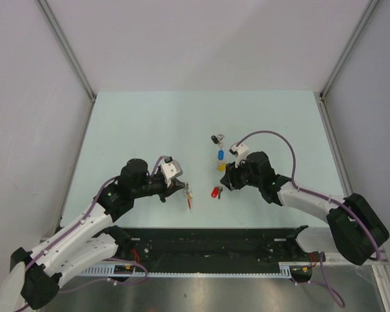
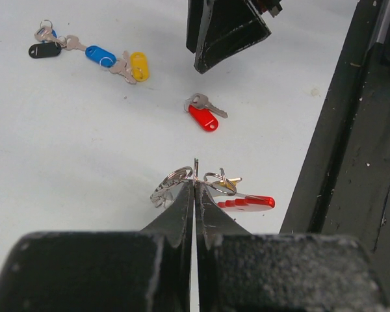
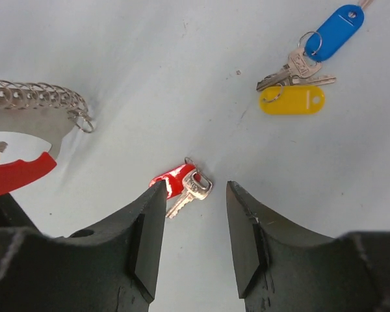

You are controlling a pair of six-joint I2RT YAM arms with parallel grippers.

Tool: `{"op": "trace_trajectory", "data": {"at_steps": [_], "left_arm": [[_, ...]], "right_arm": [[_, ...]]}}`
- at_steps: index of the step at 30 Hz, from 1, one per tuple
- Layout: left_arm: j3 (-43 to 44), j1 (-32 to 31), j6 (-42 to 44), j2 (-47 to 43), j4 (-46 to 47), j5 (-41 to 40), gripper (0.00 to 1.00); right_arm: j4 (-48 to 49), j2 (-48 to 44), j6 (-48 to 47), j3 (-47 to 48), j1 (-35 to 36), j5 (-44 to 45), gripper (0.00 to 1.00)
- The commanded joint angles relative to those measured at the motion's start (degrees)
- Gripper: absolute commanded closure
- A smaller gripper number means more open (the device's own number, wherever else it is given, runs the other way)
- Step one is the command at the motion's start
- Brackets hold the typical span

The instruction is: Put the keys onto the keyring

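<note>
— Where is the keyring?
— Your left gripper pinches it, jaws together on a metal loop.
— And your right gripper?
— Jaws apart; you see the red key between them.

We find bare table around the red-tagged key, which lies between the right gripper's parted fingers. The yellow key and blue key lie close together. The keyring, clamped in the left gripper, possibly crowds one side.
</note>
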Motion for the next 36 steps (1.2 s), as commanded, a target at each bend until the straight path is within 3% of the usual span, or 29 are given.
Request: {"op": "trace_trajectory", "data": {"at_steps": [1,5,14,36], "left_arm": [[2.9,-0.3,1.5,0.2,0.4,-0.9,1.0],[2.8,-0.3,1.6,1.8,0.5,-0.9,1.0],[3.1,-0.3,1.6,3.0,0.4,-0.5,0.99],[3.0,-0.3,1.7,3.0,0.4,-0.4,0.99]], "right_arm": [[13.1,4.1,-1.8,-3.4,-0.8,-5.5,0.53],[22.3,7.7,-1.3,-6.6,-0.9,-6.9,0.53],[31.7,13.9,-2.3,-8.4,-1.6,-9.3,0.64],[36.5,18.3,-1.9,-10.0,-2.2,-9.9,0.72]]}}
